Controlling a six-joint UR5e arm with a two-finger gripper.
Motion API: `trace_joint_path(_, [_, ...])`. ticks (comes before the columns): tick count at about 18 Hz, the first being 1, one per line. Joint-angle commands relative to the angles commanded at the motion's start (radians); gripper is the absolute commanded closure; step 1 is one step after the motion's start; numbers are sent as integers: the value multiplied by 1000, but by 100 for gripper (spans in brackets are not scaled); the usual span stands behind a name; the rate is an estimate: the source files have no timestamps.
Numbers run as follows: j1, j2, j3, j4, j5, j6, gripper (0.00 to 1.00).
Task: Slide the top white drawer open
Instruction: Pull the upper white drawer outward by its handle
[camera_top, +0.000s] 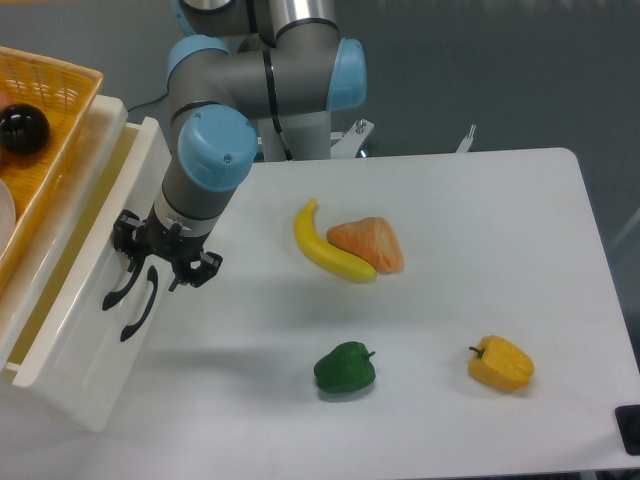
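The top white drawer stands partly pulled out of the cabinet at the left edge, and a strip of its glossy inside shows. Its curved black handle sits on the front panel. My gripper hangs right at that handle, with its fingers closed around the handle's upper end. The lower drawer's black handle shows just beside it.
An orange wicker basket with a black ball rests on top of the cabinet. On the table lie a banana, an orange wedge, a green pepper and a yellow pepper.
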Motion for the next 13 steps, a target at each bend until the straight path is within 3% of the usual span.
trace_joint_path(4, [0, 2, 0, 0, 0, 0, 56])
trace_joint_path(13, [0, 2, 0, 0, 0, 0, 64])
